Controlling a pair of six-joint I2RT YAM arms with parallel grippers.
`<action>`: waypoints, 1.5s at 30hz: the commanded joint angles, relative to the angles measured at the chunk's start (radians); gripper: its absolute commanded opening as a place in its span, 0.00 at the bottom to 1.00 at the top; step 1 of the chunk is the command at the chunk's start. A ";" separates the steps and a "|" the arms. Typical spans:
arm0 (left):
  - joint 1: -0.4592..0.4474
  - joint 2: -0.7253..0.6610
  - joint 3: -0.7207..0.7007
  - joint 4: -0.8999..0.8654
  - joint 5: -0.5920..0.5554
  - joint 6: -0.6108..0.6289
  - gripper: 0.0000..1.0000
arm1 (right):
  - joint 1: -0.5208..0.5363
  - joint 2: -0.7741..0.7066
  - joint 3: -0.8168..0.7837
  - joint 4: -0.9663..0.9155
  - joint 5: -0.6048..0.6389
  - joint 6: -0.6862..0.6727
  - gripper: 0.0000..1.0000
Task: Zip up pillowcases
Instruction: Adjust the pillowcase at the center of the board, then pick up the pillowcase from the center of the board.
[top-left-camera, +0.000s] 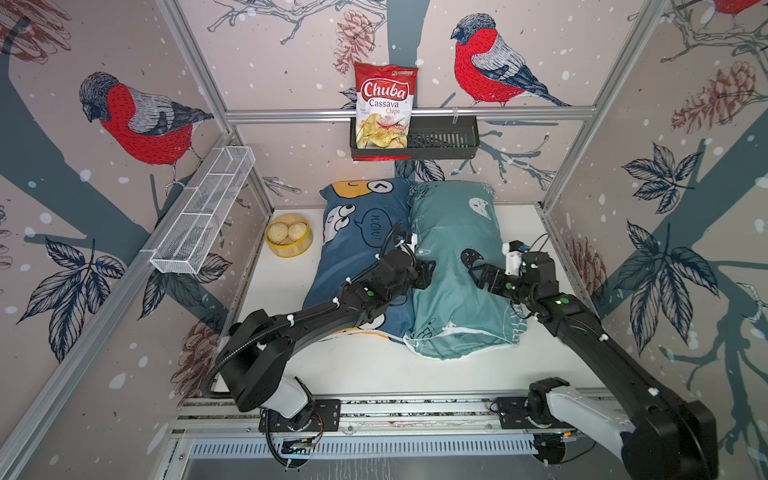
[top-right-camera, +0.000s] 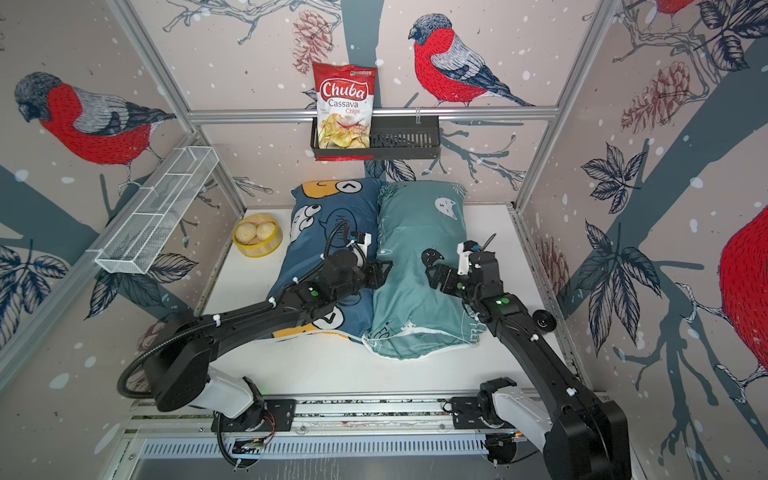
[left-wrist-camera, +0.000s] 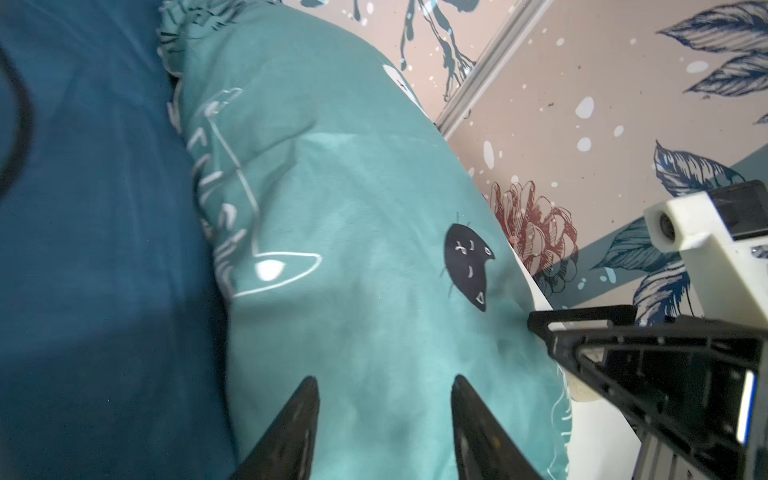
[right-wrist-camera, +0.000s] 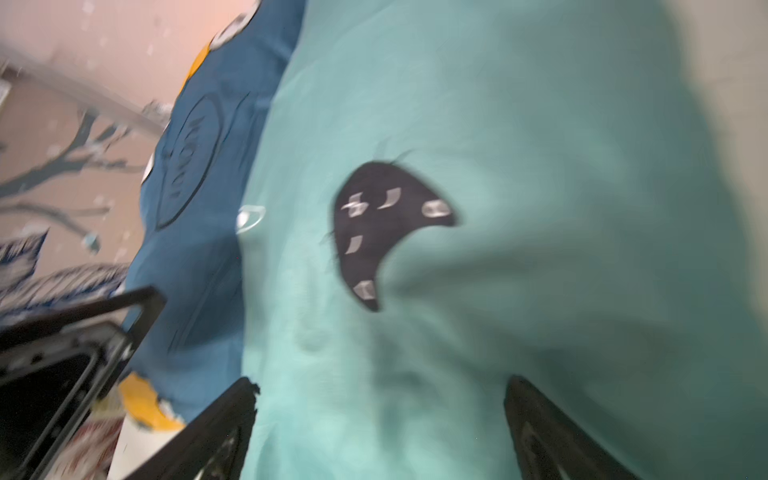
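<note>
Two stuffed pillowcases lie side by side on the white table. The dark blue one (top-left-camera: 353, 257) (top-right-camera: 311, 245) with cartoon faces and a "WOW!" bubble is on the left. The teal one (top-left-camera: 449, 232) (top-right-camera: 415, 232) with cat heads and white zipper edging is on the right. My left gripper (top-left-camera: 430, 272) (left-wrist-camera: 384, 382) hovers where the two pillows meet. It is open, with smooth teal fabric (left-wrist-camera: 353, 208) below it. My right gripper (top-left-camera: 473, 272) (right-wrist-camera: 380, 382) is wide open over the teal pillow's middle, just short of a black cat head (right-wrist-camera: 386, 224). The zipper edging shows along the teal pillowcase's open front end.
A yellow steamer with buns (top-left-camera: 289, 235) sits left of the blue pillow. A white wire basket (top-left-camera: 203, 212) hangs on the left wall. On the back rail hangs a black basket (top-left-camera: 444, 141) holding a chips bag (top-left-camera: 386, 104). A small black wheel-like thing (top-right-camera: 544, 320) lies at the right wall.
</note>
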 joint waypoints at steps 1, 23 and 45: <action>-0.061 0.071 0.069 0.004 -0.007 0.037 0.51 | -0.113 -0.084 -0.052 -0.073 0.015 0.023 0.99; 0.057 0.501 0.370 -0.144 -0.164 0.027 0.33 | -0.424 -0.273 -0.146 -0.218 -0.282 -0.019 0.97; 0.146 0.490 0.270 -0.026 -0.006 -0.063 0.30 | -0.289 -0.456 -0.366 -0.090 -0.576 0.210 0.70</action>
